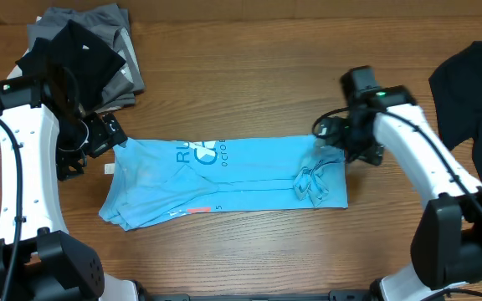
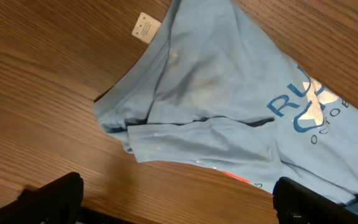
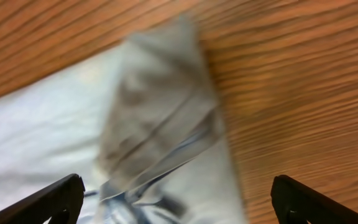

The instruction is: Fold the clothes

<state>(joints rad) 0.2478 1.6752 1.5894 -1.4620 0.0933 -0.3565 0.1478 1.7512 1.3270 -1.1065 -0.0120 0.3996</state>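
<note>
A light sky-blue T-shirt (image 1: pixel 224 180) with white and dark lettering lies folded into a long strip across the middle of the table. Its collar end with a white tag (image 2: pixel 144 27) is at the left; a bunched part of the hem end is at the right. My left gripper (image 1: pixel 107 134) is open and empty high above the shirt's left end (image 2: pixel 204 106). My right gripper (image 1: pixel 337 138) is open and empty over the shirt's right end (image 3: pixel 154 130), which looks blurred in the right wrist view.
A pile of black and grey garments (image 1: pixel 86 54) lies at the back left, next to the left arm. A black garment (image 1: pixel 471 79) lies at the right edge. Bare wood table (image 1: pixel 249 84) surrounds the shirt.
</note>
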